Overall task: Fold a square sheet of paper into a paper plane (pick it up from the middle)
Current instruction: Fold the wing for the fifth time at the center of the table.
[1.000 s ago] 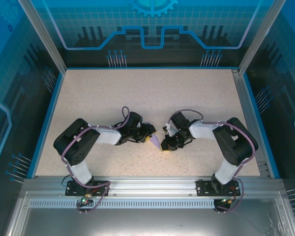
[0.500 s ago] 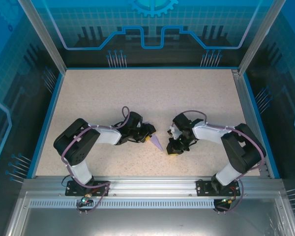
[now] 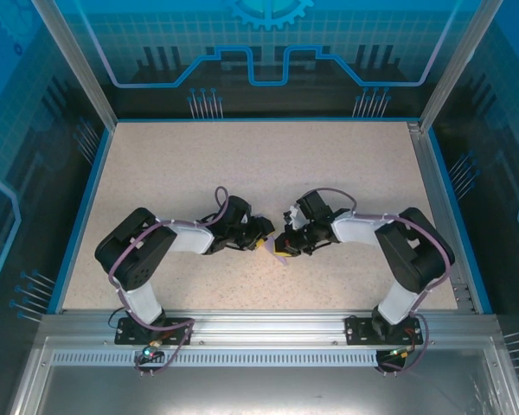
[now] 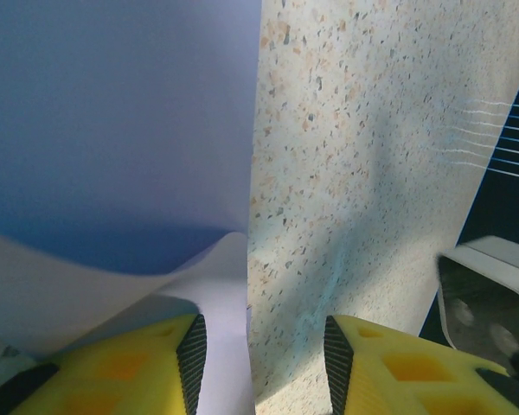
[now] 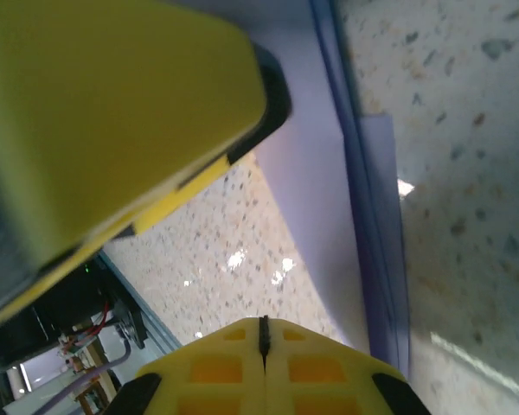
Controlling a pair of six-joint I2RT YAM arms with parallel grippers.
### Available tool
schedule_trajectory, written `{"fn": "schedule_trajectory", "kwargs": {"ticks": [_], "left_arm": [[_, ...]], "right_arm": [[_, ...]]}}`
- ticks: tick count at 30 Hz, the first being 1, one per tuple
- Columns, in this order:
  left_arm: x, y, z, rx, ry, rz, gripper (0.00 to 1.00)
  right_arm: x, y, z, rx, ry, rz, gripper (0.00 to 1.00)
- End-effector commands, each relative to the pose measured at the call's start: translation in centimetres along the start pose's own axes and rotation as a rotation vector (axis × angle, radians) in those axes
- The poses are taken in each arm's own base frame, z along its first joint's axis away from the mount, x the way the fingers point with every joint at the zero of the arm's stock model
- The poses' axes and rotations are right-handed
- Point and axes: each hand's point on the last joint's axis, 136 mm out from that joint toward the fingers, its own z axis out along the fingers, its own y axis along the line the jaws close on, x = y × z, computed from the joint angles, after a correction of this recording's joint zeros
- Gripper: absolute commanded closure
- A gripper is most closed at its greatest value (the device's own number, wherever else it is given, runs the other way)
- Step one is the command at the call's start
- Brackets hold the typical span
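Leftward since a second ago, right gripper (image 3: 283,248) now sits beside left gripper (image 3: 261,245), jaws pressed together, the paper plane (image 5: 329,216) just ahead: lavender, layered folds. Left jaws stand spread, a curled flap by one finger (image 4: 190,350).

The paper (image 4: 112,130) was thin, smooth and matt lavender. The table (image 3: 242,173) had a glossy, speckled, stone-like top. On the left gripper (image 4: 259,354) the fingers (image 4: 398,372) were smooth yellow plastic with dull black pads (image 4: 193,359). The rail (image 3: 259,327) along the near edge was brushed metal.
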Motion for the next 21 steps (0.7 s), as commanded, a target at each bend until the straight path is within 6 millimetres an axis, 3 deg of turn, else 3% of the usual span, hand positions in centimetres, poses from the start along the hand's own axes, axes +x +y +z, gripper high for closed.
{"fn": "schedule_trajectory", "kwargs": {"ticks": [1,5,9,21], "left_arm": [[0.2,4.7,0.6,-0.155,0.002,-0.059,0.55],[0.2,4.8,0.5,-0.162,-0.002,-0.060,0.55],[0.1,5.2,0.5,-0.173,-0.010,-0.064,0.55],[0.1,5.5,0.7,-0.179,-0.006,-0.068,0.55]], "right_arm": [[0.3,-1.0,1.5,-0.003,0.033,0.029,0.96],[2.7,-4.4,2.0,0.061,0.076,0.063,0.96],[5.1,-6.3,1.6,0.086,0.119,0.074,0.95],[7.8,-7.9,-0.9,0.121,0.116,0.082,0.94]]}}
